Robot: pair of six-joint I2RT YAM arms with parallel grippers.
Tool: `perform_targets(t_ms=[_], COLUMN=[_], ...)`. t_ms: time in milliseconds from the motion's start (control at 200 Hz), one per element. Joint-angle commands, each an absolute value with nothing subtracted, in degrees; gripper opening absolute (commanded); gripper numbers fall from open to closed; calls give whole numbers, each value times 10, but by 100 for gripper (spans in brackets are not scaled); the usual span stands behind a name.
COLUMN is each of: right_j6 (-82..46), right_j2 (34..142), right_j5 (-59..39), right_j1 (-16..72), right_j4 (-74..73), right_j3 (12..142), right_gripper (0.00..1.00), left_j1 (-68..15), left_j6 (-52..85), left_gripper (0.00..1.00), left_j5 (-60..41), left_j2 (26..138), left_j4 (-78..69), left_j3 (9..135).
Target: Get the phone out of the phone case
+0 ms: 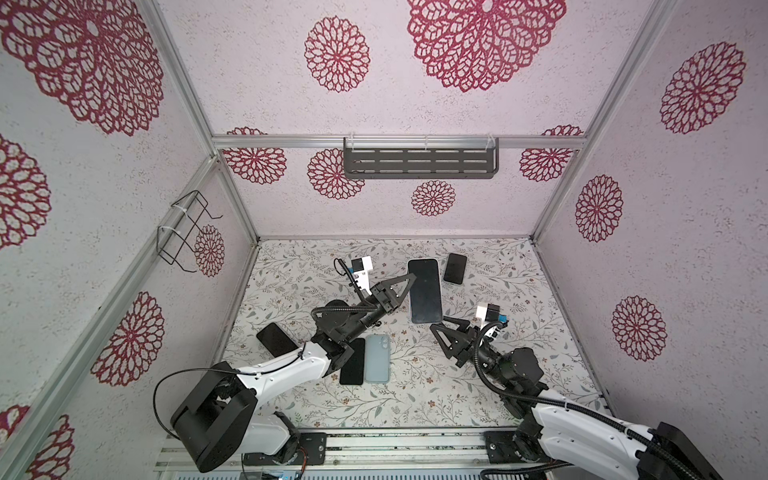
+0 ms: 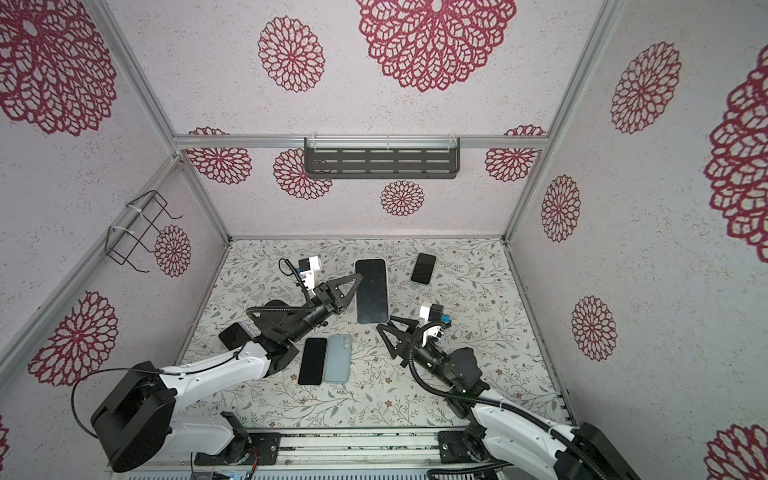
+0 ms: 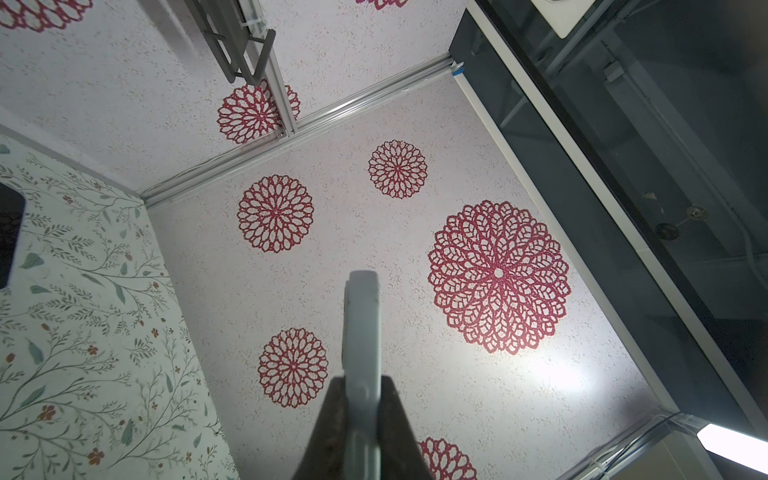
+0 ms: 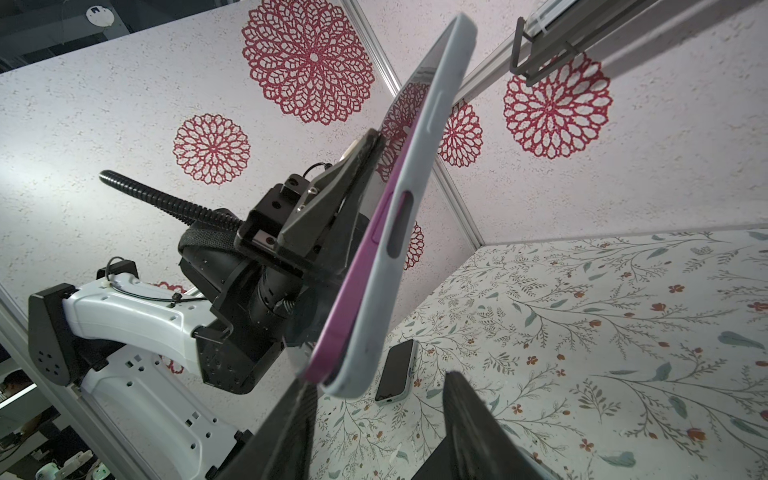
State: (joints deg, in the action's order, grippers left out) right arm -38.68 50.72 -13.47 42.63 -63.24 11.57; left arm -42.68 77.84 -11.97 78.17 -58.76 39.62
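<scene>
You are working over a table (image 1: 498, 374) covered in a leafy floral print, boxed in by pale walls (image 1: 415, 62) carrying red lace-like rosettes. A dark slotted shelf (image 1: 419, 163) is hanging on the back wall and a wire rack (image 1: 183, 232) on the left one. A small dark phone (image 1: 455, 268) is lying near the back, and a black handset (image 1: 353, 361) and a pale blue handset (image 1: 377, 359) are lying side by side in front.

Your left gripper (image 1: 409, 277) is clenching one long side of the phone (image 1: 424, 291), holding it in the air over the middle of the table, dark screen facing up. In the right wrist view its purple rim (image 4: 357, 282) is showing beside the pale grey case (image 4: 415, 232) and parting from it at the lower corner.

Your right gripper (image 1: 437, 322) is closing, its jaws still apart around that corner; I cannot tell whether either is touching it.
</scene>
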Motion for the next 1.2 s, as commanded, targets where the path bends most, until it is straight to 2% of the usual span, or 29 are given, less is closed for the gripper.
perform_targets(t_ms=[0,240,330,415,580,646,696,806,906,1011,1041,1191], right_j6=[-402,-433,-439,-451,-473,-480,-487,-493,-491,-478,-477,-479], right_j2=[507,511,504,502,491,482,473,443,413,393,392,421], right_j5=[-115,-132,-145,-162,-192,-197,-198,-183,-144,-103,-95,-85], right_j1=[412,386,385,385,385,385,385,385,387,387,386,387], right_j4=[-668,-676,-668,-658,-635,-615,-599,-518,-423,-327,-314,-326], right_j3=[141,148,151,151,152,150,146,141,134,127,124,100], right_gripper=[50,44,36,22,1,0,0,0,0,0,0,0], left_j1=[-446,-468,-469,-469,-469,-469,-469,-469,-469,-469,-469,-469], left_j6=[786,777,773,768,772,773,770,758,737,710,700,667], left_gripper=[0,0,0,0,0,0,24,63,78,85,92,97], left_j5=[-127,-118,-104,-94,-83,-77,-75,-67,-49,-26,-18,-9], left_j2=[778,780,781,788,820,831,838,852,856,852,851,858], left_j4=[-641,-636,-628,-622,-635,-624,-600,-541,-475,-375,-353,-310], left_j3=[396,390,375,366,355,355,359,366,368,377,379,390])
